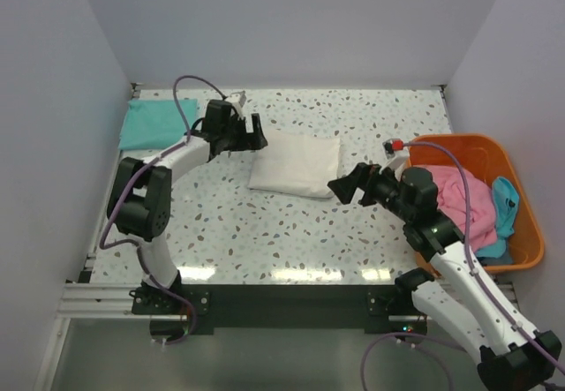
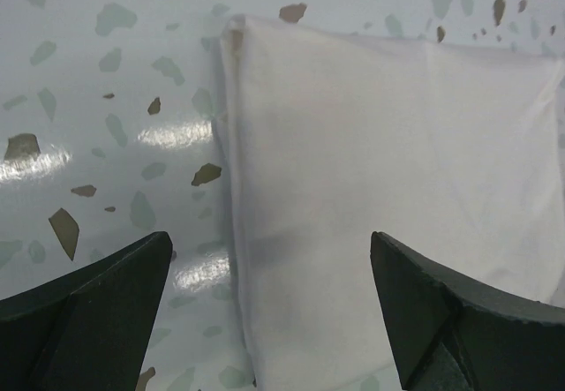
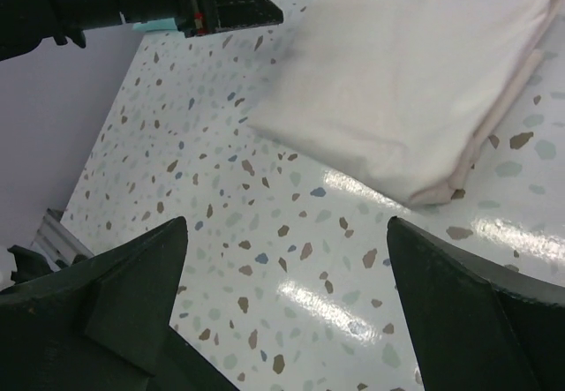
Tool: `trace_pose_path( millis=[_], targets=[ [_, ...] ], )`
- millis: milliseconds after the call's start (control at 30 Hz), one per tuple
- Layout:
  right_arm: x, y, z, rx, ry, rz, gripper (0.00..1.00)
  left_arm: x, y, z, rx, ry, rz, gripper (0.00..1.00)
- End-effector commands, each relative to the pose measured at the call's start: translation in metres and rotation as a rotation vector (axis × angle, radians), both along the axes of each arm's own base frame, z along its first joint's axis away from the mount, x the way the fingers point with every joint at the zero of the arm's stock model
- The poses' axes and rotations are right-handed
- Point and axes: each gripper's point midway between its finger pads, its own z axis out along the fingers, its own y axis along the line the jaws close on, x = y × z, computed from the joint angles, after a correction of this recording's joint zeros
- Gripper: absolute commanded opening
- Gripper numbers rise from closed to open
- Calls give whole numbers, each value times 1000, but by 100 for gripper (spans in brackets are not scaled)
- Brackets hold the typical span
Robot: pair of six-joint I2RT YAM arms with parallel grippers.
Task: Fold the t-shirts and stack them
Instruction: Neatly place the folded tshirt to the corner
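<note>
A: How do the end effectors stand?
B: Both are released, jaws spread wide, nothing held. The left end effector (image 1: 259, 133) sits at the 9 o'clock edge of the folded, rectangular cream cloth t-shirt (image 1: 296, 163). In its wrist view that soft edge runs up between the two dark wedge-shaped fingers. I cannot tell whether it touches the cloth.
A: And the right?
B: The right end effector (image 1: 346, 179) is just off the shirt's 4 o'clock corner, over the glossy speckled terrazzo counter (image 1: 265, 232), apart from the cloth.
A: Other shirts?
B: A flat folded teal cloth t-shirt (image 1: 157, 122) lies at 10 o'clock on the counter, well apart. A crumpled pink cloth t-shirt (image 1: 468, 206) and a blue cloth t-shirt (image 1: 505, 201) fill the orange plastic basket (image 1: 481, 154) at 3 o'clock.
A: The arms?
B: The left arm is bent at the elbow, reaching toward 1 o'clock. The right arm stretches from its base toward 11 o'clock.
</note>
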Motion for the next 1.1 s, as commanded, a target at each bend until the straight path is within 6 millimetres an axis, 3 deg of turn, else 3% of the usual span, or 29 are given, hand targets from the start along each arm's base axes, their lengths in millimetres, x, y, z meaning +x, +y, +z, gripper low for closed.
trace_pose_path(
  millis=[0, 100, 233, 433, 533, 633, 733, 767, 800, 833, 900, 933, 1067],
  targets=[
    [-8, -13, -11, -23, 49, -57, 99, -2, -3, -23, 55, 52, -47, 100],
    [-11, -13, -9, -21, 39, -50, 99, -2, -9, -40, 86, 82, -49, 100],
    [-10, -12, -22, -24, 66, -53, 99, -11, -23, -70, 157, 152, -69, 99],
    [-9, -9, -23, -8, 77, -47, 99, -22, -26, -93, 244, 193, -27, 85],
    [-10, -10, -22, -4, 72, -49, 99, -25, -23, -99, 271, 208, 4, 62],
    [-11, -12, -20, -6, 61, -60, 99, -27, -24, -102, 302, 203, 0, 47],
    [-11, -17, -20, -15, 56, -83, 99, -25, -23, -102, 342, 197, -14, 21],
    [-11, -20, -20, -21, 52, -96, 98, -22, -25, -98, 344, 183, -26, 5],
    [-11, -21, -23, -26, 53, -98, 99, -20, -24, -96, 361, 164, -49, 0],
    [-10, -24, -22, -37, 41, -113, 99, 0, -22, -66, 397, 22, -70, 0],
    [-8, -27, -25, -53, 44, -127, 99, 6, -19, -56, 425, -11, -62, 0],
    [-7, -28, -26, -59, 44, -134, 99, 20, -8, -37, 499, -76, -47, 0],
    [-3, -32, -28, -84, 40, -151, 99, 40, 8, 2, 621, -183, -84, 0]
  ],
)
